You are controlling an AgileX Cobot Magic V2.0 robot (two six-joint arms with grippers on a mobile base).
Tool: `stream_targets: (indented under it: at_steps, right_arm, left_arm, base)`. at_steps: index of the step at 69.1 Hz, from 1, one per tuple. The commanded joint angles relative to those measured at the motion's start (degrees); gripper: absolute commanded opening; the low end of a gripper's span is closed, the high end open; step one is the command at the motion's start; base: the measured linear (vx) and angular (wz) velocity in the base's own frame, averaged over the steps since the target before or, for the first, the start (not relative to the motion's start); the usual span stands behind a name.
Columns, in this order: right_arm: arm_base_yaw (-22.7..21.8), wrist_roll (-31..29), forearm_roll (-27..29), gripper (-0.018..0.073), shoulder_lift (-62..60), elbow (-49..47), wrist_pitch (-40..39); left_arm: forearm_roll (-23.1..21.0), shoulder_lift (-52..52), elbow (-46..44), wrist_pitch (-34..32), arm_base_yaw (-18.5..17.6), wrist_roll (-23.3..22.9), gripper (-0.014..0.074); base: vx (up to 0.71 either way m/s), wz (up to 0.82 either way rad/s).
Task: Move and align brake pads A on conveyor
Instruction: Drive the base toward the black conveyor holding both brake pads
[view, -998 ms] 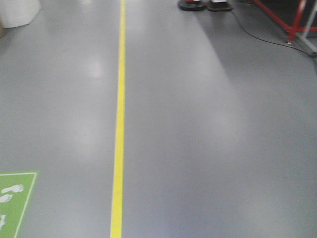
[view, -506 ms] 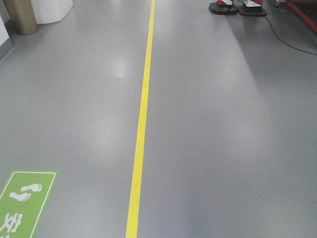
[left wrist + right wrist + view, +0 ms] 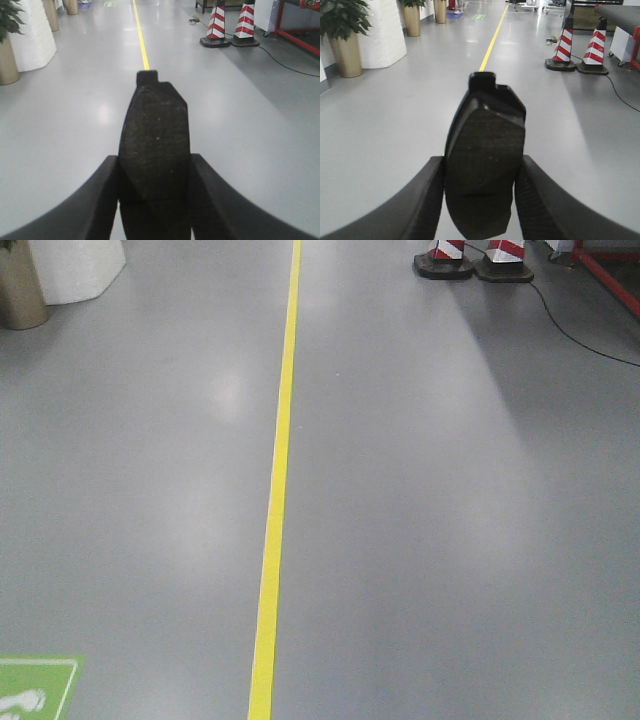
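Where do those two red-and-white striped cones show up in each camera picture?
Front view: striped cones at the top edge, right of centre, tops cut off.
Left wrist view: cones upper right, beyond the left gripper's closed, empty fingers.
Right wrist view: cones upper right, beyond the right gripper's closed, empty fingers.
Shared landmark: the yellow floor line, left of the cones in every view.

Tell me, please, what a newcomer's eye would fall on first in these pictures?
Each wrist view is dominated by the gripper's own dark fingers close to the camera: both grippers are shut and hold nothing. Ahead, a yellow line runs straight up the grey floor, with red-and-white cones to its right at the far end.
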Motion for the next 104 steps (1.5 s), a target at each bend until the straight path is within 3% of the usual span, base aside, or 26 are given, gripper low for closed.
stream_targets:
  at_steps: [1,104]
  right_arm:
    - [-0.38,-0.64,-0.41,-0.0008,0.51,-1.69,-5.39]
    - [-0.38,-0.64,-0.41,-0.0008,0.51,-1.69,-5.39]
  left_arm:
    - [-0.43,0.42,-1.45,-5.56,-0.32,-0.14,-0.0006]
    - [-0.43,0.42,-1.45,-5.61,-0.32,-0.14,-0.0006]
  base:
    - [0.57,-0.12]
    - [0.74,-0.02]
